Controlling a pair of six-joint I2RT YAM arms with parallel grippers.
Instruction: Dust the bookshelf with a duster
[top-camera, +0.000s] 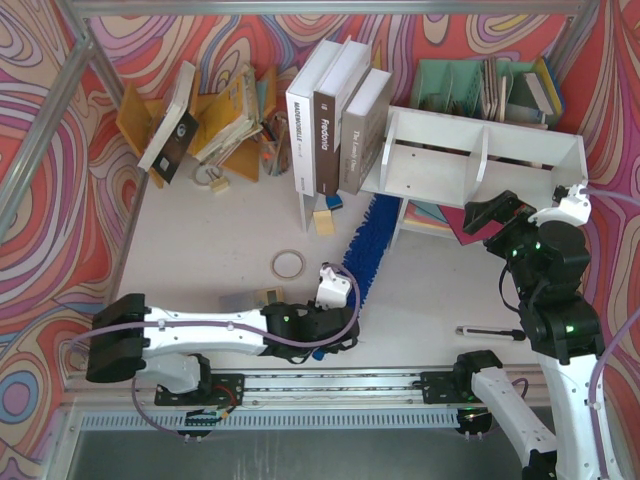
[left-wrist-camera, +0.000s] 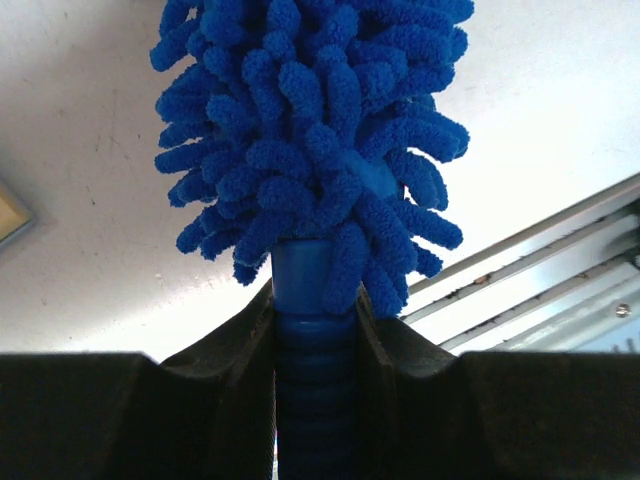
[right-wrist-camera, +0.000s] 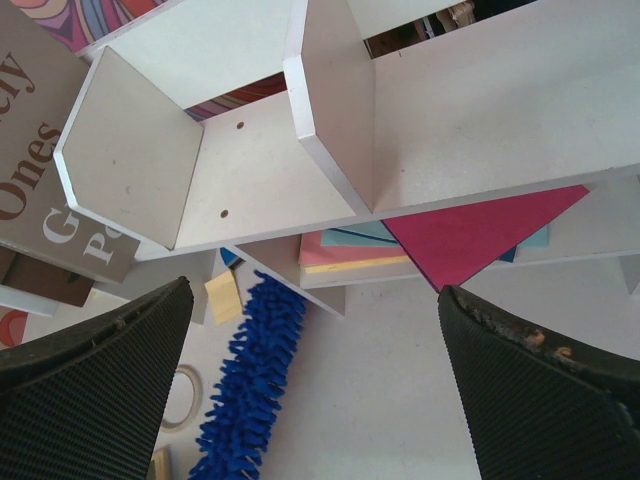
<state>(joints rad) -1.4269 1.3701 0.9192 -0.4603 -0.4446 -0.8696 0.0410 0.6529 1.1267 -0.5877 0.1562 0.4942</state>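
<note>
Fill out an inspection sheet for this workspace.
Surface: white table.
Job's things: duster, fluffy head reaching the left leg of the bookshelf.
Clutter: books, tape roll, yellow rack, green organiser, coloured paper under bookshelf.
Grippers: left gripper shut on duster handle; right gripper open, facing bookshelf.
Cables: purple cable looped by left arm.
Surroundings: swirl-patterned walls, metal frame.
</note>
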